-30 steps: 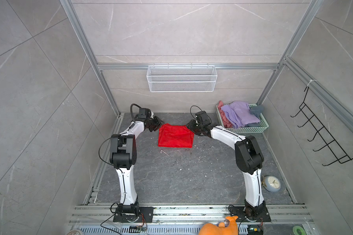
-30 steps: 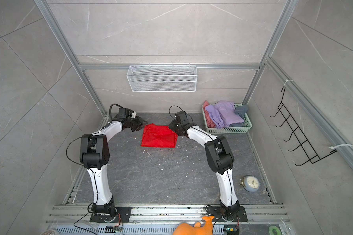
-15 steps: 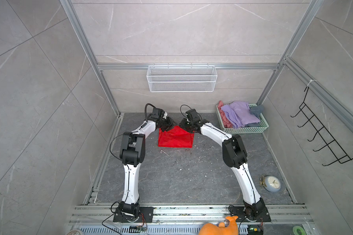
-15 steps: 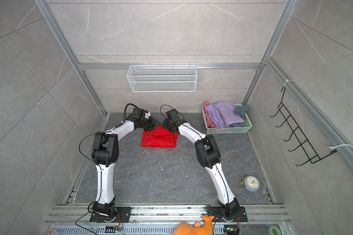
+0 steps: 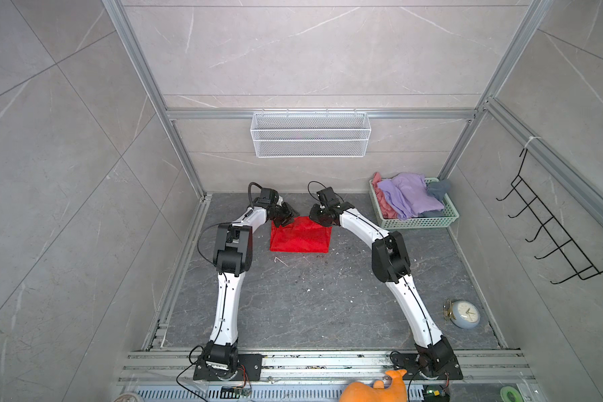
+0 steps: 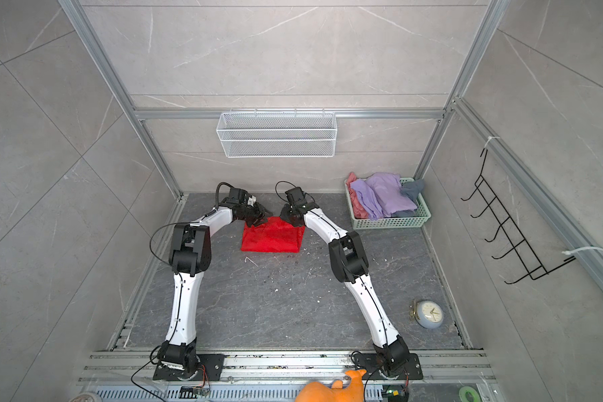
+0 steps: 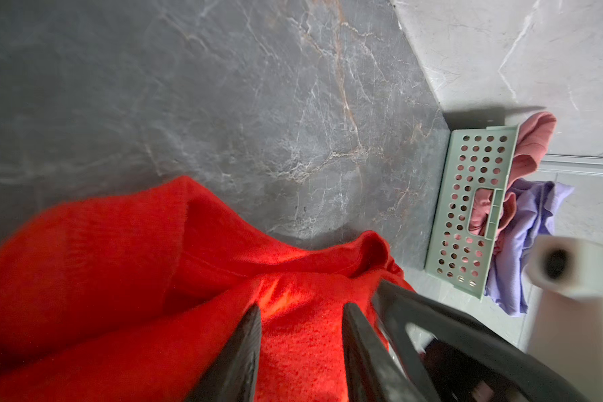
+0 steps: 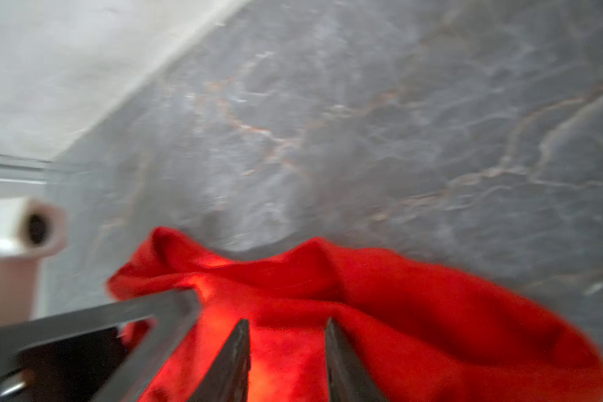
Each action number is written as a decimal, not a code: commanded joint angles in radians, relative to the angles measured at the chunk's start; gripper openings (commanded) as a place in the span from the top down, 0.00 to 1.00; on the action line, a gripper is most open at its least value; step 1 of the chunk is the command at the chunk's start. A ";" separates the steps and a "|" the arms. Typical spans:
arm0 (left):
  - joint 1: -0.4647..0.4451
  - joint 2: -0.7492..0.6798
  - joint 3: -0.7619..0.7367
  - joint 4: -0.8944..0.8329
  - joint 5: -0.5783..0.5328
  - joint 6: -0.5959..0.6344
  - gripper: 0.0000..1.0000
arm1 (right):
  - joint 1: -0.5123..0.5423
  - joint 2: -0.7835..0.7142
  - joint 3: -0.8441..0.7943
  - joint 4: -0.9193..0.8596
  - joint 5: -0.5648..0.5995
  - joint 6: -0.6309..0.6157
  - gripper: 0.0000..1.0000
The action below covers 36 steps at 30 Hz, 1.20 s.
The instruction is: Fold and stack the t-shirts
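Cloth takes the middle of both top views: a bright red soft-knit t-shirt [image 5: 298,238] [image 6: 272,238] lies folded into a flat trapezoid at the far middle of the dark grey veined stone desk [image 5: 310,296]. Its far edge is narrower than its near one. Both glossy white-and-black arms reach far with raised elbows and bend inward. The left and right pincers sit close together over the middle of the shirt's far edge. At far right, a mint-green perforated plastic basket [image 5: 418,222] holds a crumpled lavender t-shirt [image 5: 408,195], a dusty pink t-shirt [image 5: 383,205] and a dark grey t-shirt [image 5: 438,188].

In the left wrist view, the left pincer [image 7: 302,308] has tapered black fingers standing apart. Fuzzy folds of the red t-shirt [image 7: 119,278] are bunched between them; whether they pinch it cannot be told.

The right wrist view is blurred. The right pincer [image 8: 286,322] likewise shows parted fingers over a rumpled ridge of the red t-shirt [image 8: 397,313], and its grip cannot be told.
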<state>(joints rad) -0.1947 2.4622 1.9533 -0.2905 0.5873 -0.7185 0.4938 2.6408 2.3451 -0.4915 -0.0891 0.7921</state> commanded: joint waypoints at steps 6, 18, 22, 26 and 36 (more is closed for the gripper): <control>0.040 -0.021 -0.090 -0.028 -0.068 0.016 0.58 | -0.027 0.055 -0.007 -0.090 0.030 -0.013 0.63; 0.104 -0.274 -0.273 -0.061 -0.128 0.187 0.59 | -0.064 -0.286 -0.220 -0.060 0.105 -0.168 0.55; 0.092 -0.404 -0.310 -0.110 -0.188 0.264 0.57 | -0.063 -0.519 -0.424 0.018 0.109 -0.213 0.44; 0.013 -0.486 -0.298 -0.250 -0.349 0.366 0.55 | -0.063 -0.745 -0.658 0.078 0.180 -0.225 0.29; -0.212 -0.443 -0.243 -0.337 -0.555 0.417 0.43 | -0.064 -1.194 -0.975 0.013 0.349 -0.294 0.00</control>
<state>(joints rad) -0.3927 1.9850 1.6615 -0.5598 0.1204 -0.3378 0.4278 1.5063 1.4239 -0.4187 0.1890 0.5411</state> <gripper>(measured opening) 0.571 0.997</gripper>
